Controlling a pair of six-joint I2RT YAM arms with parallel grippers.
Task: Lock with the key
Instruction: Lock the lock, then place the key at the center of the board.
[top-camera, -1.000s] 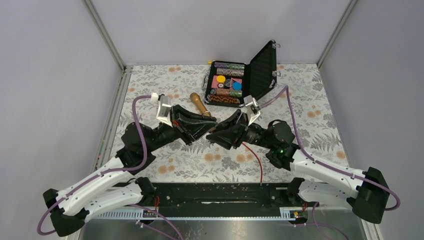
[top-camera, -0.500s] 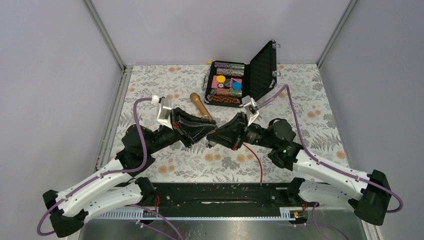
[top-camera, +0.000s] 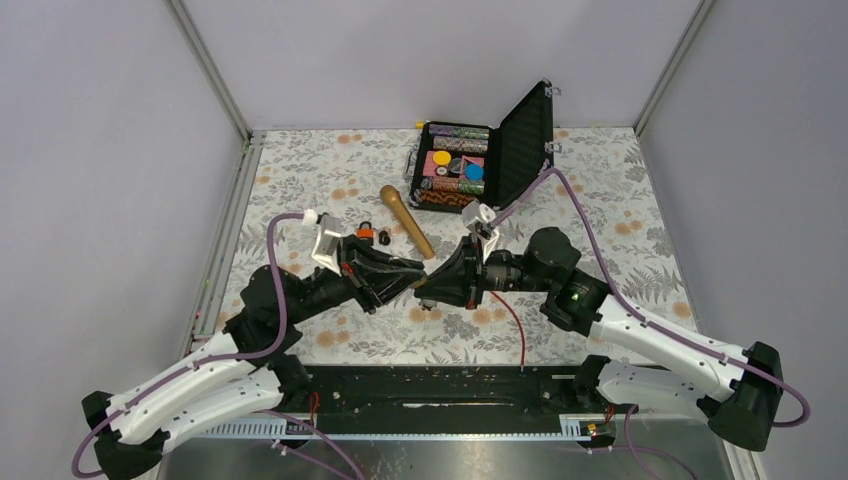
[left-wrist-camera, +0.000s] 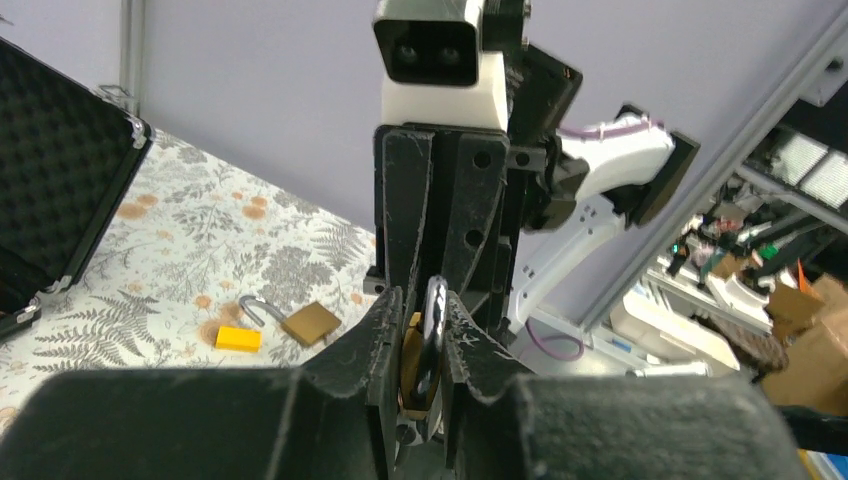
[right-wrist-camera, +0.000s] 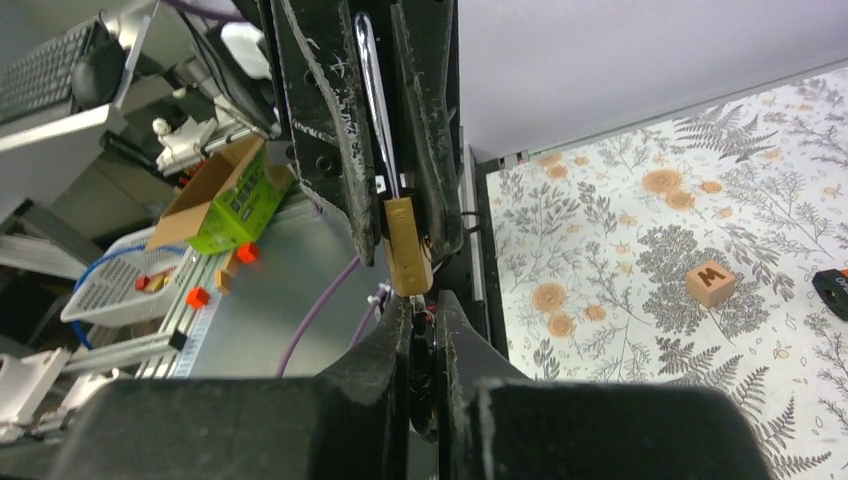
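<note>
My left gripper (top-camera: 410, 272) is shut on the steel shackle of a brass padlock (left-wrist-camera: 434, 322) and holds it above the table. In the right wrist view the padlock's brass body (right-wrist-camera: 405, 245) hangs out of the left fingers (right-wrist-camera: 325, 120). My right gripper (top-camera: 433, 283) faces it tip to tip and is shut on a black-headed key (right-wrist-camera: 421, 365). The key's head sits right under the padlock's body; its blade is hidden. The two grippers meet at mid-table in the top view.
An open black case (top-camera: 482, 160) of coloured chips stands at the back. A wooden handle (top-camera: 407, 220) lies in front of it, with small dark and orange items (top-camera: 368, 235) beside it. A second open padlock (left-wrist-camera: 305, 322), a yellow block (left-wrist-camera: 238, 339) and a lettered wooden cube (right-wrist-camera: 710, 282) lie on the floral mat.
Both grippers, still joined tip to tip, have moved nearer to the arm bases. This uncovers the small items beside the wooden handle.
</note>
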